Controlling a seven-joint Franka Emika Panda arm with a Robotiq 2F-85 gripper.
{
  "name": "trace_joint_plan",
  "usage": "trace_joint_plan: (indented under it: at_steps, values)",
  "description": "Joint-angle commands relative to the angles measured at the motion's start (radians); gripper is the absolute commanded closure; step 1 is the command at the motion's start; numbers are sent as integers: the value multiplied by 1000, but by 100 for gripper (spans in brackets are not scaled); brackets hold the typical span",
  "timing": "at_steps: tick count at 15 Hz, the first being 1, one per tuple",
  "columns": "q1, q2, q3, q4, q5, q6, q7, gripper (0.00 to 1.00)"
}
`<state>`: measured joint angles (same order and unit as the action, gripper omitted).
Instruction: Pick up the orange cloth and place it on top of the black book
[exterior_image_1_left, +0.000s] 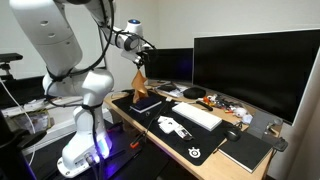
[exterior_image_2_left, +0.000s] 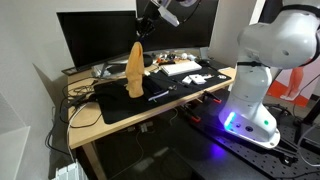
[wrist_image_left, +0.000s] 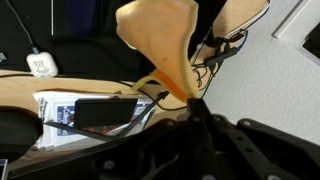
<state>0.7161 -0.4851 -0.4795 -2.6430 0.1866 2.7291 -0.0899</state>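
- The orange cloth hangs above the desk as a long, narrow drape, pinched at its top end by the gripper. In both exterior views it tapers upward to that pinch and widens lower down. Whether its bottom hem touches the dark mat cannot be told.
- In the wrist view the cloth fans out pale orange toward twelve o'clock from the closed jaws.
- The black book lies flat on the desk, just at five o'clock of the cloth's lower end. In the wrist view it sits at ten o'clock of the pinch, cover up, bare of cloth.
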Motion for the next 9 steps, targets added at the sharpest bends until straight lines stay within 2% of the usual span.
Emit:
trace_joint_plan:
  at_steps: [1, 6, 9]
  values:
    - [-130, -73, 126, -49, 85, -81, -102, 100]
    - [-263, -95, 224, -63, 160, -150, -154, 100]
    - [-334, -99, 238, -68, 176, -176, -160, 100]
